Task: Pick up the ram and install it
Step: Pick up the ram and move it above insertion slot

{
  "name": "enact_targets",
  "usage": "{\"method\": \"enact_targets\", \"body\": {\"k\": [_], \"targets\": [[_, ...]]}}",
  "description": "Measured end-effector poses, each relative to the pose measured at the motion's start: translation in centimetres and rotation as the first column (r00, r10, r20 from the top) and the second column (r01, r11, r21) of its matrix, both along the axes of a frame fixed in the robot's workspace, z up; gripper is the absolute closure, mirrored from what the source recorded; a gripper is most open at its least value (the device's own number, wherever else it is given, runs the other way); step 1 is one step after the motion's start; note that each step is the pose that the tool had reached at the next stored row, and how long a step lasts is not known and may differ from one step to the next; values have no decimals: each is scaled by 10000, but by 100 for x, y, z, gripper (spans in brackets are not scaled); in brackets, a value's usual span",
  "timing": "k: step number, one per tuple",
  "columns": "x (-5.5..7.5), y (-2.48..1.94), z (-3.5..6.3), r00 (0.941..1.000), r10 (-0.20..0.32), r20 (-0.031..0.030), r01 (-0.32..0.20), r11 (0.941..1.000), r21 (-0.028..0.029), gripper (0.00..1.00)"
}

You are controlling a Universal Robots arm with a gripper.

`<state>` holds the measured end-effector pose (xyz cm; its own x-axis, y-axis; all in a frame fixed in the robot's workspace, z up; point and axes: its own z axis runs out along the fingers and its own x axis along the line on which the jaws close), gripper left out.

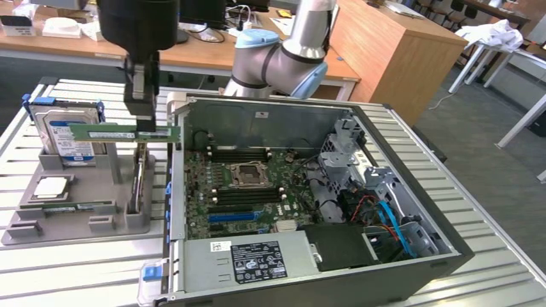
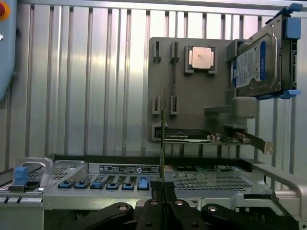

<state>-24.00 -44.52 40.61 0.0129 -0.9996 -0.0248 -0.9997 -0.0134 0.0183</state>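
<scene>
The tool (image 1: 146,125) is clenched on the ram (image 1: 102,132), pinching its top edge. The long green stick hangs level in the air above the gray holder (image 1: 94,188) on the tabletop (image 1: 68,272). It is just beside the open computer case (image 1: 341,211). A hard drive (image 1: 66,137) stands upright in the holder.

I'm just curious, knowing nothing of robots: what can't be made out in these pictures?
Exterior view: label print on the ram, too small.
Wrist view: its faces, turned edge-on.
Exterior view: the contacts inside the motherboard slots, too small and dark.
Exterior view: the arm, cut off by the top edge.
</scene>
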Motion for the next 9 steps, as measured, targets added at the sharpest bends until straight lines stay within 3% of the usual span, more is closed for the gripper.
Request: {"method": "enact_targets", "body": {"k": [9], "targets": [[239,0,0,10000,0,1,0,10000,-1,89]]}}
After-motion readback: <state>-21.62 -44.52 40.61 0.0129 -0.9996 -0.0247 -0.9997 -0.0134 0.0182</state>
